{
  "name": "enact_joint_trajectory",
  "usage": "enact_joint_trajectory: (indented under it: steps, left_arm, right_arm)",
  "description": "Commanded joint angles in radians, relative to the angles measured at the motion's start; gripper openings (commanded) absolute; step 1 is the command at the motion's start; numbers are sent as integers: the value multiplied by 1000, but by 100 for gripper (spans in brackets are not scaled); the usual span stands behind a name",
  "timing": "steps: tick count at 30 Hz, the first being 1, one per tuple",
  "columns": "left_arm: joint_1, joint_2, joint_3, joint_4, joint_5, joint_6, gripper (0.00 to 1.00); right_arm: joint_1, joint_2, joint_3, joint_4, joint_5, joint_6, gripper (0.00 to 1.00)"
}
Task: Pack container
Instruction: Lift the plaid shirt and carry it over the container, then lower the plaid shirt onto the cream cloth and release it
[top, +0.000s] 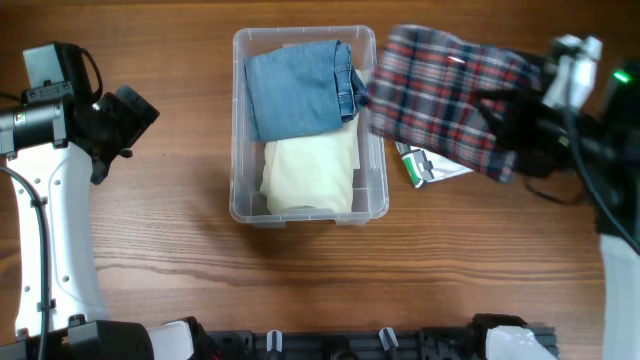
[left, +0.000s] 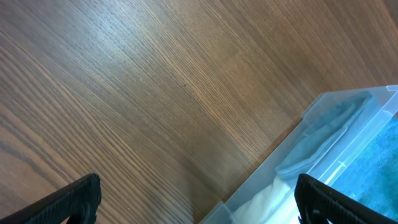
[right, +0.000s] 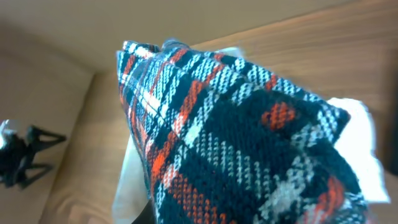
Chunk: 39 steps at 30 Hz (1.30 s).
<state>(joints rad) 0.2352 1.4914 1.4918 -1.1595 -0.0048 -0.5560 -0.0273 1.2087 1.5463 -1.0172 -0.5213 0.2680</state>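
At 9 o'clock on the bench (top: 150, 250), seen from overhead: left hand (top: 128, 115), released, jaws spread wide, gripping nothing, well apart from the container (top: 238, 130). From the left wrist, only two dark fingertips (left: 73, 198) at the bottom corners, each cut off by the frame edge. Between them, bare wood grain and, at 4 o'clock, one corner of the container (left: 339, 102), the rest out of frame.

At 12 o'clock, just left of centre: the container, clear plastic, standing flat on the bench. Inside, folded denim (top: 300, 88) filling the far half and a pale cream cloth (top: 312, 172) filling the near half, touching the denim. Base hidden beneath both.

At 1 to 2 o'clock: a plaid cloth (top: 445, 90) in red, navy and white, held clear of the bench, its left edge overlapping the container's right rim from above. Partly covered beneath it, a white-and-green packet (top: 435, 168) lying on the bench just beside the container, print too small to read.

At 3 o'clock: right hand (top: 503, 118), clenched on the plaid cloth, fingers mostly in view on top of the fabric. From the right wrist, the plaid cloth (right: 249, 143) filling the middle of the frame, blurred up close, fingers hidden behind it. A white patch (right: 367, 155) peeking past at 3 o'clock, too blurred to name. A small dark object (right: 25, 155) at 9 o'clock, hard to make out.
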Motion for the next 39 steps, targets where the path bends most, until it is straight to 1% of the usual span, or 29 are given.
enact_joint_trajectory:
  steps: [1, 6, 10, 14, 18, 34, 39]
  left_arm:
    - [5, -3, 9, 0, 5, 1, 100]
    - [5, -3, 9, 0, 5, 1, 100]
    - [5, -3, 9, 0, 5, 1, 100]
    - [5, -3, 9, 0, 5, 1, 100]
    - [5, -3, 9, 0, 5, 1, 100]
    - [5, -3, 9, 0, 5, 1, 100]
    - [5, -3, 9, 0, 5, 1, 100]
  right_arm:
    - [153, 87, 38, 65, 51, 77, 4]
    - [316, 200, 37, 149, 50, 106, 5]
    - [401, 279, 37, 215, 28, 145, 4]
    - [455, 326, 37, 262, -2, 174, 4]
    - [476, 353, 31, 261, 3, 207, 4]
    - [489, 359, -68, 257, 0, 192, 4]
    - [519, 364, -77, 249, 1, 192, 4]
